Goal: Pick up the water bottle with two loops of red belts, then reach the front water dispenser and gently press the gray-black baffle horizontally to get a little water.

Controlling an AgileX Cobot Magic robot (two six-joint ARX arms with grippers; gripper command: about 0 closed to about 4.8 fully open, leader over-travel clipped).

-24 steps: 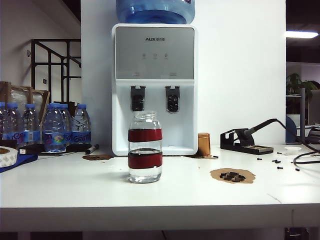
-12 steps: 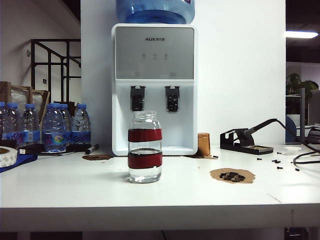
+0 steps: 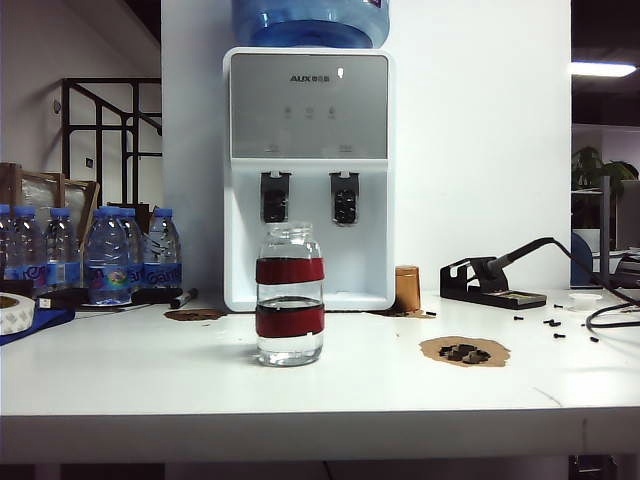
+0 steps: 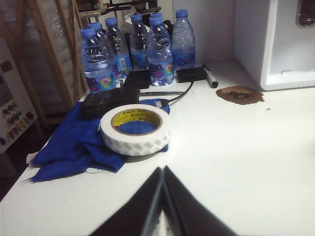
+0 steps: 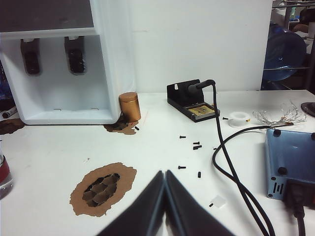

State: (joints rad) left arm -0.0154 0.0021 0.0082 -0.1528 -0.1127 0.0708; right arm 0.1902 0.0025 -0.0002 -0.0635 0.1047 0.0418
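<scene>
This looks like an electronics workshop or lab corner inside an office building: on the white counter (image 3: pixel 150 380) a soldering iron stand (image 5: pixel 193 104) sits with its cable, black screws (image 5: pixel 196 145) lie scattered, and a blue metal box (image 5: pixel 290 162), probably a power supply, stands at the edge. A roll of double-sided tape (image 4: pixel 136 129) on a blue cloth (image 4: pixel 74 147) adds to the bench clutter. The water dispenser (image 3: pixel 309 180), plastic bottles (image 3: pixel 105 255), ceiling strip light (image 3: pixel 604 69) and potted plant (image 3: pixel 592 170) suggest shared office space.
</scene>
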